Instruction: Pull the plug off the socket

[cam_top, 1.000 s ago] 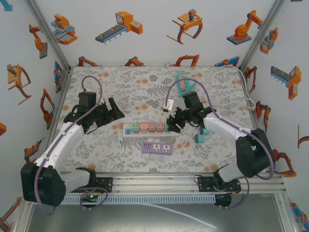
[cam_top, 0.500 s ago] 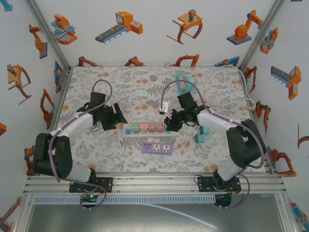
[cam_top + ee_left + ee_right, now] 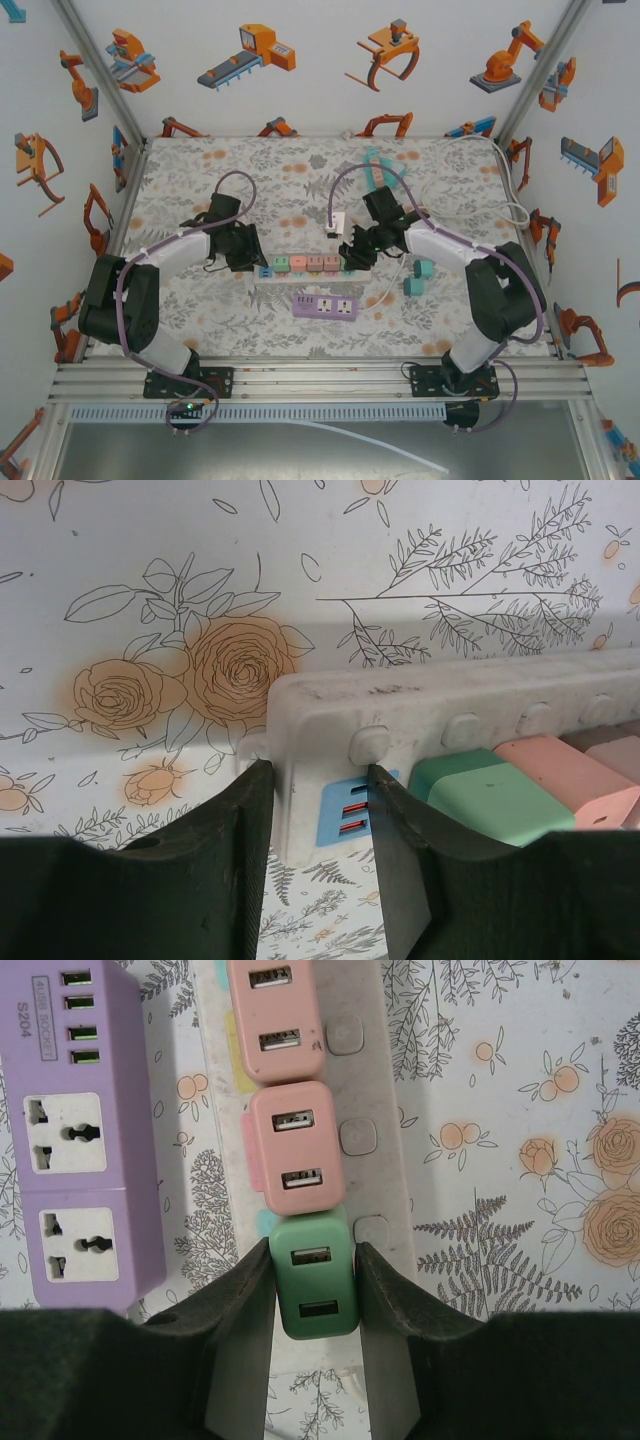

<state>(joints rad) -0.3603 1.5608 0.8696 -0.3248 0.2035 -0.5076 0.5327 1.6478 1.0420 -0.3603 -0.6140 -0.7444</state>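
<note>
Right pincer (image 3: 313, 1252) clamped on green plug (image 3: 315, 1290), seated at 3 o'clock end of strip (image 3: 450, 695). Left pincer (image 3: 318, 780) clamps 9 o'clock end. Plug likely rigid, light, smooth; hold flat sides.

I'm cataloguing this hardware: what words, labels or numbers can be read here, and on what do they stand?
"S204": printed sideways on the purple socket block, beside its USB ports.
Boxed line next to it: too small to read for sure.
No text can be read on the green plug, the pink plugs or the white power strip.
</note>
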